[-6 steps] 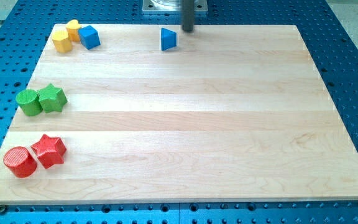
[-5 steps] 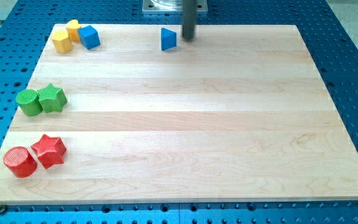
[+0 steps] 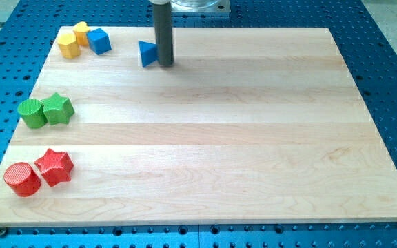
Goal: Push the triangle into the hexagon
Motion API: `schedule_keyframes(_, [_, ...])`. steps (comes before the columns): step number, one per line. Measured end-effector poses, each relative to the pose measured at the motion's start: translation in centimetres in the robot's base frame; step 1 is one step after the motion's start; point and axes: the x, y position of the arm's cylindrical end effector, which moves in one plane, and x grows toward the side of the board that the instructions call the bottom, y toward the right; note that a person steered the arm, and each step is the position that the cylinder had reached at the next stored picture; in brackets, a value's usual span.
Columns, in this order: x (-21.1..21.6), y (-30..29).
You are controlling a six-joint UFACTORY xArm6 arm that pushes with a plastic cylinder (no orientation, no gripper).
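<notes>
A blue triangle (image 3: 147,54) lies near the top of the wooden board (image 3: 205,138), left of centre. My tip (image 3: 165,65) stands right against the triangle's right side. A yellow hexagon (image 3: 67,45) sits at the top left corner, with a second yellow block (image 3: 81,32) behind it and a blue cube (image 3: 99,40) to its right. The triangle is to the right of the blue cube, a short gap apart.
A green cylinder (image 3: 31,114) and a green star (image 3: 58,108) sit together at the left edge. A red cylinder (image 3: 22,179) and a red star (image 3: 54,167) sit at the bottom left. A metal arm base (image 3: 198,5) is at the view's top.
My tip has moved to the left, from the triangle's upper right. The blue triangle has slid left toward the blue cube and yellow blocks.
</notes>
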Motion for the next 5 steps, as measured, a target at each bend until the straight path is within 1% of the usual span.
schedule_keyframes(1, [-1.0, -0.6])
schedule_keyframes(2, [-1.0, -9.6])
schedule_keyframes(3, [-0.2, -12.0])
schedule_keyframes(4, [1.7, -13.4])
schedule_keyframes(5, [1.8, -15.4])
